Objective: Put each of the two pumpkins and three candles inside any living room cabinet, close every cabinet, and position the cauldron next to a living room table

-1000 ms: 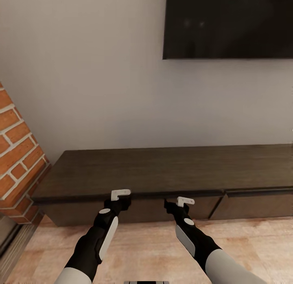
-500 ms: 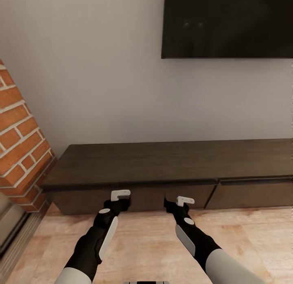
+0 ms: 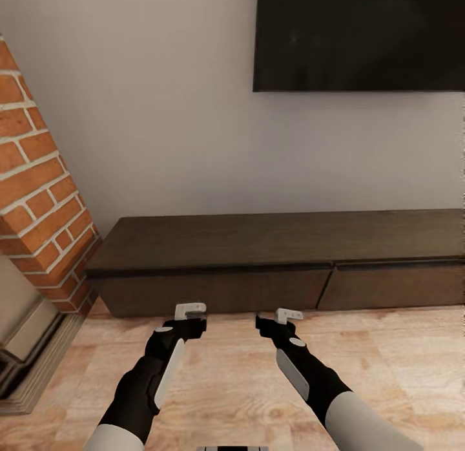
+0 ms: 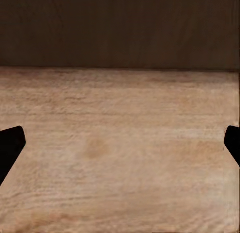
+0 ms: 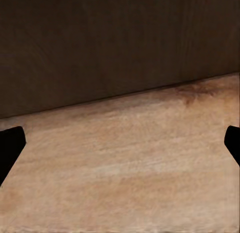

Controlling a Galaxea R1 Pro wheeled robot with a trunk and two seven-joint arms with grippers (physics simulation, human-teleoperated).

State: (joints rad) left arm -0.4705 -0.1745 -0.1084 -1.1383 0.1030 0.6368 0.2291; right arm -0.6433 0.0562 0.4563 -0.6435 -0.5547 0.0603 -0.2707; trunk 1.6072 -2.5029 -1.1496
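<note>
Where we are: we're backing away from the long low dark-brown wooden cabinet, which sits against the pale wall under a big black wall-mounted screen. A red brick column stands just past the cabinet's left end.

Cabinet: both drawer fronts we can see look flush and shut. Nothing rests on the part of its top that shows.

Left tool: hovering over the light wood-plank floor, a little short of the left drawer front. In the left wrist view its black fingertips sit at opposite edges, so the jaws are spread wide with nothing between them.

Right tool: same deal, held apart from the cabinet, jaws wide and holding nothing. Its wrist view looks at the drawer face at a slant to the floor line.

Task stuff: the cabinet is right in front of us. If we've got to open a drawer here, that's the fiddly bit.

What could go wrong: those fronts have no handles, so we'd guess a fingertip has to hook the top lip. Come in too low and we'd just shove the panel. The left arm is also near the brick column, so swinging the elbow out could clip it.
</note>
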